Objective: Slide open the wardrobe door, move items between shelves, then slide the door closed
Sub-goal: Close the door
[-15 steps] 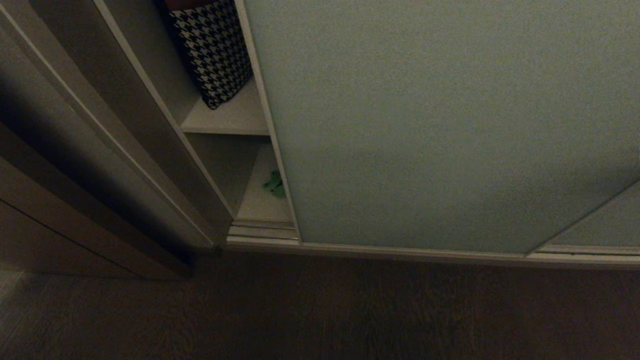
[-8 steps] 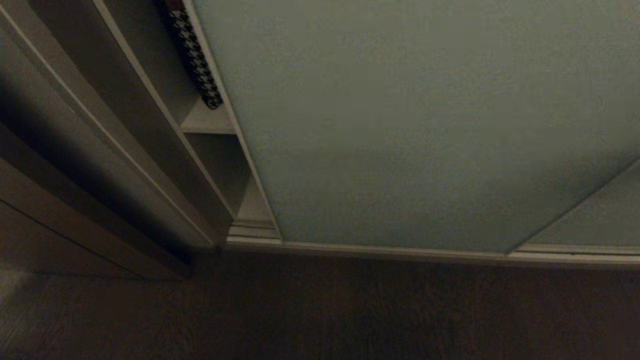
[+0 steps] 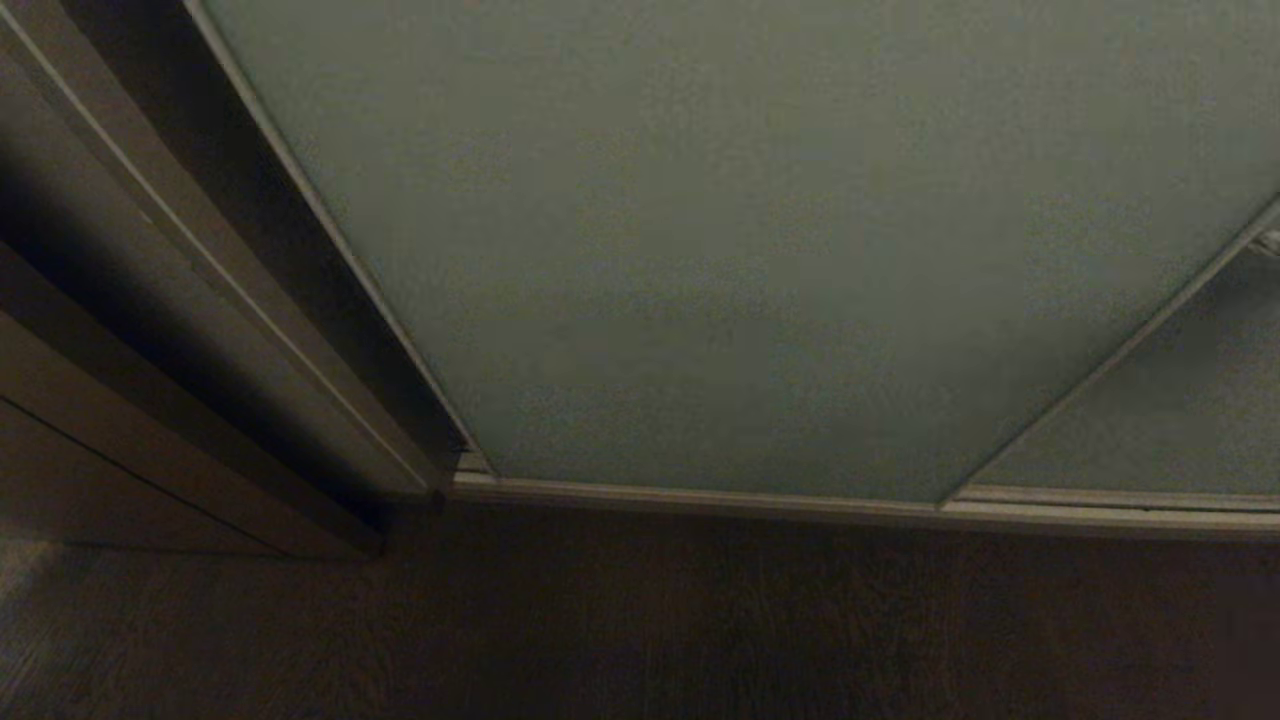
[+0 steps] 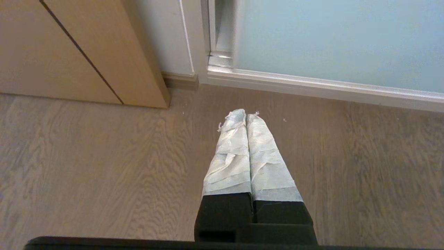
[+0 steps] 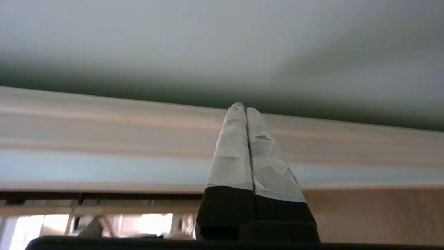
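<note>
The sliding wardrobe door (image 3: 700, 250), a broad matte grey-green panel with a thin pale frame, fills most of what I can see from above. Its left edge reaches the wardrobe's dark side panel (image 3: 330, 330), so no shelf or toy shows anywhere behind it. From low down near the left arm, a thin sliver of gap (image 4: 222, 27) shows between that edge and the pale upright post. To the right of the door, a second grey-green panel (image 3: 1170, 410) sits behind it, overlapped along a slanting pale edge. Below the door runs the pale floor track (image 3: 800, 500), and in front of that lies wood-grain floor (image 4: 104, 166). Left of the door, beyond the side panel, stands a light wooden cabinet front (image 4: 52, 52) with a dark seam.

The left gripper (image 4: 246, 114) hangs over the floor in front of the door's lower left corner, well short of the track, its two tape-wrapped fingers pressed together with nothing between them.

The right gripper (image 5: 244, 107) is also clenched on nothing; its taped tips point at a pale frame strip (image 5: 104, 114) bordering the grey-green surface, though I cannot tell whether they touch it.
</note>
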